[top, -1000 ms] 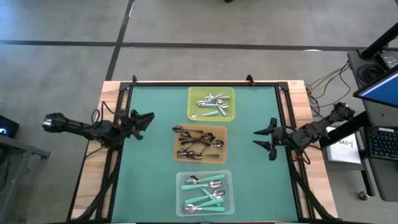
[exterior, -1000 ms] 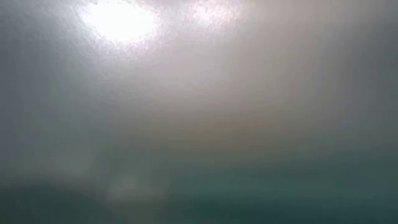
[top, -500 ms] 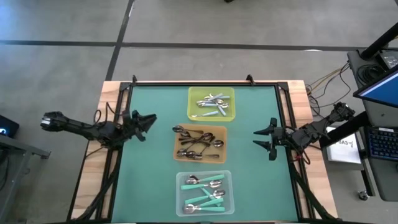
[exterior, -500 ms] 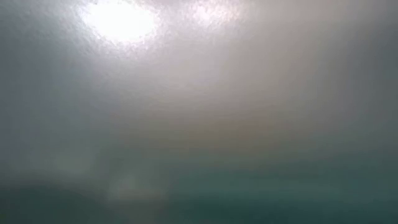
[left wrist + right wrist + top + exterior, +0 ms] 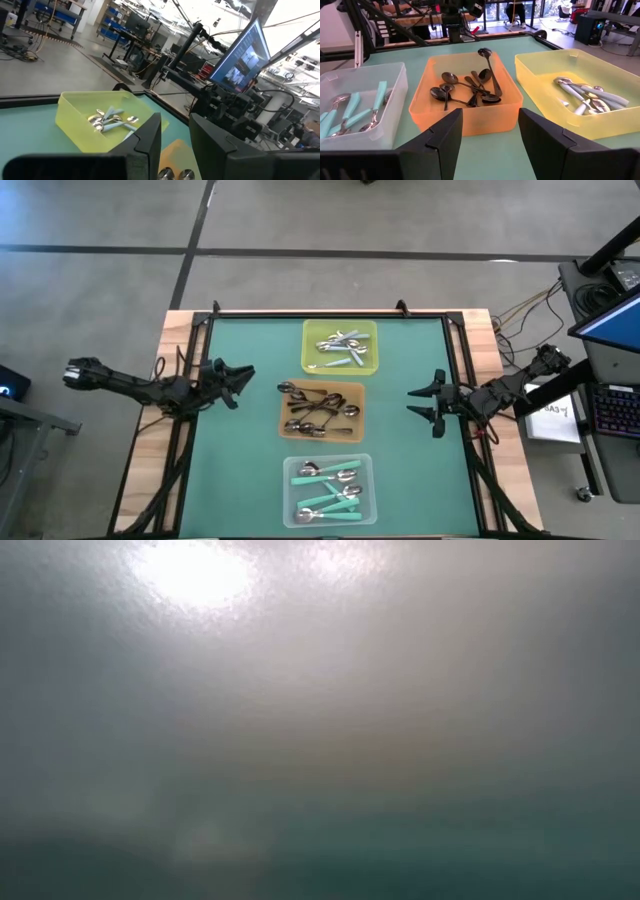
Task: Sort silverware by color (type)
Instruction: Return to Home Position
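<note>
1. Silverware all sits in three square trays lined up down the middle of the green table. No loose pieces on the mat.
2. Far tray: yellow tray. It holds a small heap of silver spoons; some handles look pale bluish, though through the tinted wall I can't be sure.
3. Middle tray: orange tray. It holds the dark spoons, tangled, with one spoon leaning bowl-up against the left wall.
4. Near tray: clear tray. It holds the teal-handled spoons, lying crosswise over one another.
5. Left gripper: over the left part of the table, near the orange tray's far-left corner but apart from it. Fingers spread, nothing between them.
6. Right gripper: right of the orange tray, level with it and clear of it. Fingers likewise apart and empty, pointed toward the trays.
7. Low view: only grey haze with a bright glare patch; nothing on the table can be made out there.
</note>
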### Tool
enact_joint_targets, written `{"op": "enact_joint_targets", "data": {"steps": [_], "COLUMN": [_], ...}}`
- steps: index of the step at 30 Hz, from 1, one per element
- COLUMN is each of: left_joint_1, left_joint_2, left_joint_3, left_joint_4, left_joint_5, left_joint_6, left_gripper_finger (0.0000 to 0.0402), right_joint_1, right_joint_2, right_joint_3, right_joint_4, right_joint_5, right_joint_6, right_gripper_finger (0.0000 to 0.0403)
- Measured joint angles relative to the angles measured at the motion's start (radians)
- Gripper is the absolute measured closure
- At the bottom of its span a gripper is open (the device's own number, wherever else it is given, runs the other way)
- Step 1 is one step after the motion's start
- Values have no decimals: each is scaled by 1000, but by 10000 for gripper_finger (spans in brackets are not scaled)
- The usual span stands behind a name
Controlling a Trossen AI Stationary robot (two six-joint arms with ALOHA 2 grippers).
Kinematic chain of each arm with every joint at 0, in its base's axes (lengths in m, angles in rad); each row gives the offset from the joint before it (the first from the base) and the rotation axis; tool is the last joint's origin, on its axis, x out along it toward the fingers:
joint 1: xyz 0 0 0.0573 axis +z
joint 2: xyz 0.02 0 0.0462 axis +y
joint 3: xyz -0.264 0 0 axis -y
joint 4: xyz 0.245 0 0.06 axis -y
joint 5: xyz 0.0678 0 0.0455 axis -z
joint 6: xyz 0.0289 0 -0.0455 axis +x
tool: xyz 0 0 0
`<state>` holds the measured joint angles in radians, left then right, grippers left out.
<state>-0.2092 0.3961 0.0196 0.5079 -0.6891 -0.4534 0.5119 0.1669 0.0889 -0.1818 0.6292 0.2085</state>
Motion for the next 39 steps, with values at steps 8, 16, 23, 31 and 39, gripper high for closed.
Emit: {"op": "enact_joint_targets", "data": {"steps": [8,16,23,31,39], "left_joint_1": [0,0,0,0,0], "left_joint_2": [28,55,76,104,130], "left_joint_3": [0,0,0,0,0], "left_joint_4": [0,0,0,0,0], "left_joint_5": [0,0,0,0,0], "left_joint_6": [0,0,0,0,0], "left_gripper_finger": [318,318,318,318,318], "right_joint_1": [0,0,0,0,0], "right_joint_2": [0,0,0,0,0], "right_joint_3": [0,0,0,0,0], "right_joint_4": [0,0,0,0,0], "right_joint_5": [0,0,0,0,0], "right_joint_6": [0,0,0,0,0], "right_gripper_finger": [218,218,218,218,218]}}
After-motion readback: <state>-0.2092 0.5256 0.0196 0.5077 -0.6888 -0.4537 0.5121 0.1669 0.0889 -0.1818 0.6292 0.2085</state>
